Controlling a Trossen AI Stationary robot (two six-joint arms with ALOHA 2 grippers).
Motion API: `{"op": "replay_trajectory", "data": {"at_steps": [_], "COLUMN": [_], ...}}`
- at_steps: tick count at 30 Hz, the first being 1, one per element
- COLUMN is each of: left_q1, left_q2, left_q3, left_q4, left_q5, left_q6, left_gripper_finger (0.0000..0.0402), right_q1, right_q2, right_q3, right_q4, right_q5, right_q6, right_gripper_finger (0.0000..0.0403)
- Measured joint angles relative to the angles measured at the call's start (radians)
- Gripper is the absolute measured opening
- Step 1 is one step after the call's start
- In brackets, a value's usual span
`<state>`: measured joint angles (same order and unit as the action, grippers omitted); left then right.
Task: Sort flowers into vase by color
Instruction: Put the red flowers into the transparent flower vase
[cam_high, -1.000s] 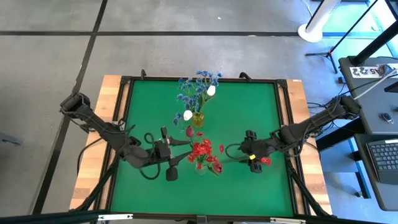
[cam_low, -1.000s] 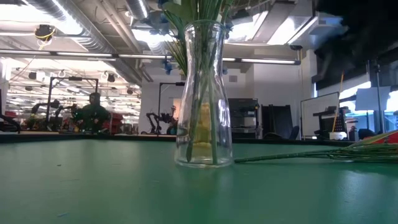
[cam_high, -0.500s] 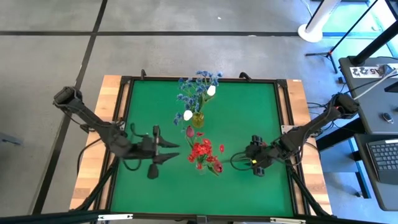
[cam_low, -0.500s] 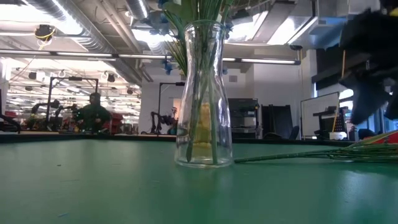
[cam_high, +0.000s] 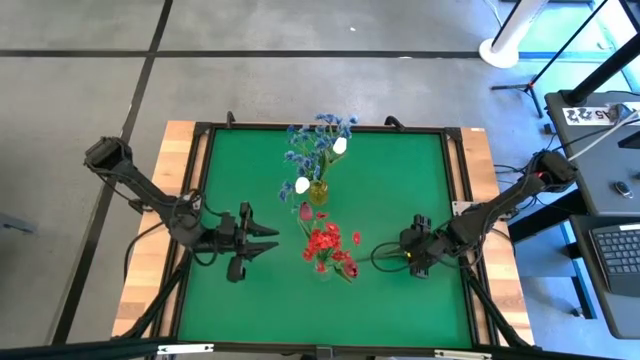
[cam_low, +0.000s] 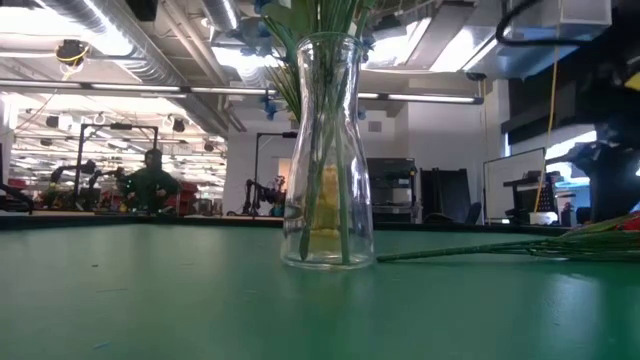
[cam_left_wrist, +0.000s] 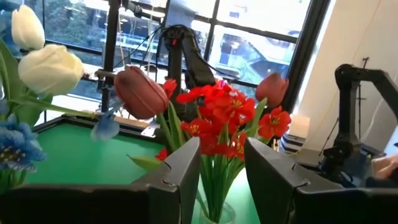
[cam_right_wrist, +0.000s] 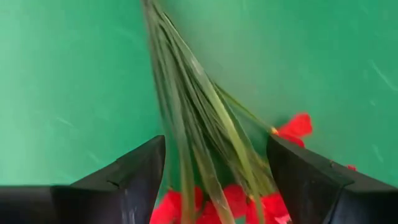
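From the high view I count two vases on the green table: the back vase with blue sprays and two white buds, and the front vase, which the low view shows, with red sprays and a dark red bud. My left gripper sits left of the front vase, fingers a narrow gap apart and empty in its wrist view, which faces the red blooms. My right gripper is spread wide, straddling without pinching a red spray lying flat on the table right of the front vase, its many thin stems running forward between the fingers.
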<state>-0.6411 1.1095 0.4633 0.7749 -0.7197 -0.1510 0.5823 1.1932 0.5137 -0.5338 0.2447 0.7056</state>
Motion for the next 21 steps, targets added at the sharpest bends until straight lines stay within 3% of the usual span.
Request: {"op": "replay_trajectory", "data": {"at_steps": [10,14,21], "left_q1": [0.000,0.000,0.000], "left_q2": [0.000,0.000,0.000], "left_q3": [0.007,0.007,0.007], "left_q4": [0.006,0.007,0.048], "left_q5": [0.007,0.008,0.008], "left_q6": [0.000,-0.003,-0.011], "left_gripper_finger": [0.0121,0.0121,0.0121], "right_q1": [0.000,0.000,0.000], "right_q2": [0.119,0.126,0.126], "right_q3": [0.003,0.004,0.025], "right_q4": [-0.001,0.002,-0.015], "right_q5": [-0.013,-0.025,-0.032], "right_q6": [0.024,0.030,0.018], "right_gripper_finger": [0.0267,0.0227,0.0118]}}
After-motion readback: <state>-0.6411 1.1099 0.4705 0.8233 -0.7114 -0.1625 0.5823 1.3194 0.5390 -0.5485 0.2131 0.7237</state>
